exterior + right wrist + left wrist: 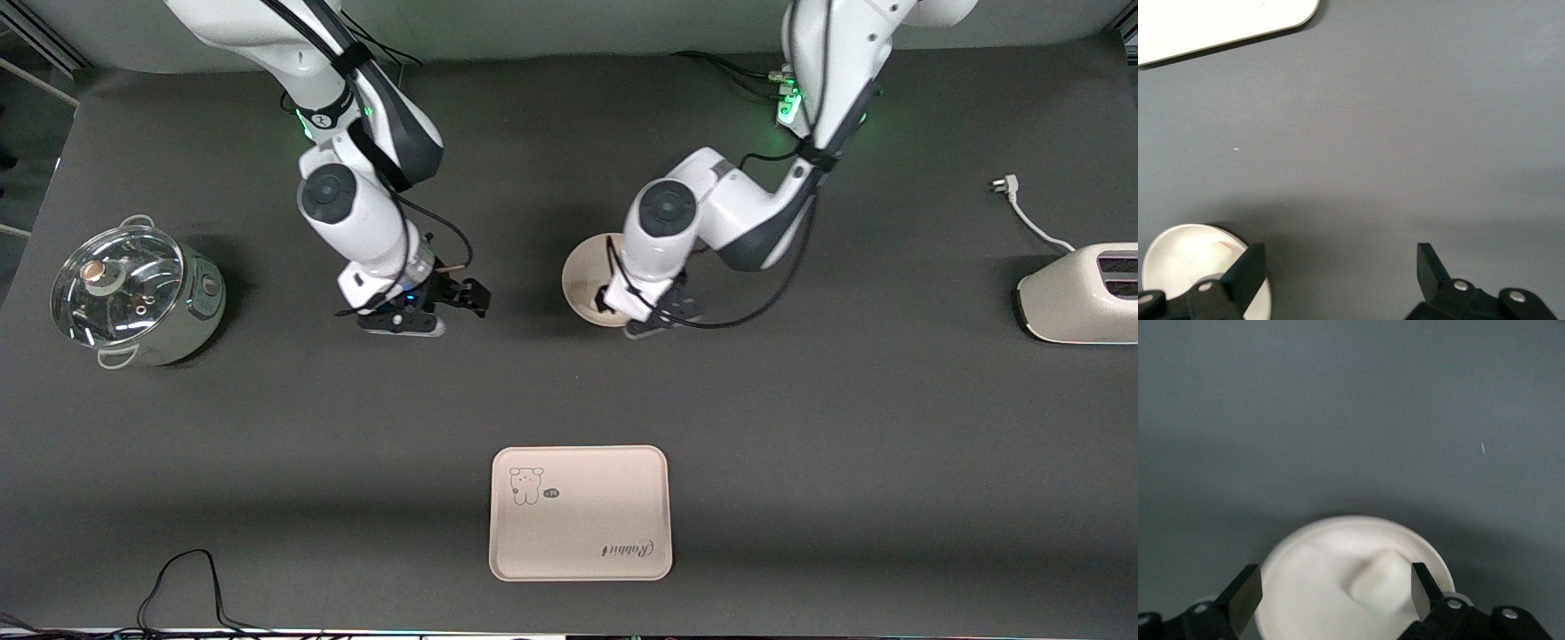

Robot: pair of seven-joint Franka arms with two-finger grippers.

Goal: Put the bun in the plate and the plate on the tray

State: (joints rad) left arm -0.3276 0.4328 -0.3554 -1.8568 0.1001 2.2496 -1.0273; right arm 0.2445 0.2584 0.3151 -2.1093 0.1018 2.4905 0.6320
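The round cream plate lies on the mat mid-table, partly under the left arm. In the left wrist view the off-white bun rests in the plate. My left gripper is open well above the plate, its fingers not down around the bun. The bun appears close to one finger in the left wrist view. The bun is hidden in the front view, where the left gripper shows. The tray lies nearer the front camera. My right gripper is open and empty over bare mat beside the plate, as the right wrist view shows.
A glass-lidded steel pot stands at the right arm's end of the table. A cream toaster with its cord stands at the left arm's end. The right wrist view shows the plate and a corner of the tray.
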